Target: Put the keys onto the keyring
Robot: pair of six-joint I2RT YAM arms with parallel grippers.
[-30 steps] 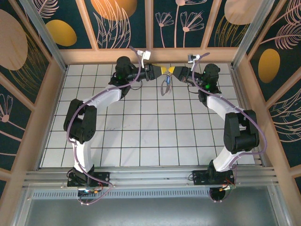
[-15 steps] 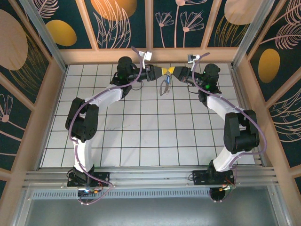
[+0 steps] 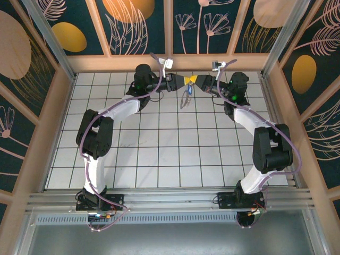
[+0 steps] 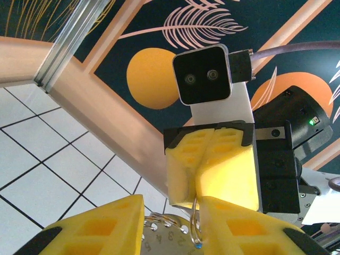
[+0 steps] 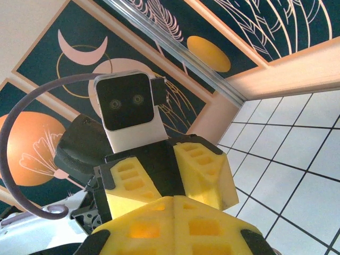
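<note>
**Two claws, one thin ring, little room for error**

At the top centre of the overhead view my left claw (image 3: 184, 81) and right claw (image 3: 194, 80) meet nose to nose above the tabletop (image 3: 159, 138). The keyring (image 3: 184, 99) dangles just below them, its silver rings hanging free in the air.

My right claw is fully closed, pinching the thin metal ring (image 4: 194, 223) by its top edge. My left claw stands partly open. The ring sits in the gap, close to one pad, beside a silver piece I cannot identify. I cannot tell whether either pad is touching anything. A speck of blue at the bottom edge of my left wrist view is probably the key (image 4: 197, 245).

My worries:
- The right claw holds only a sliver of wire, so a sideways nudge from the left could twist the ring out and drop the lot.
- If the left claw closes on the ring instead of the key, nothing gets threaded.
- The yellow pads are nearly touching, so a small push forward would knock them together.
</note>
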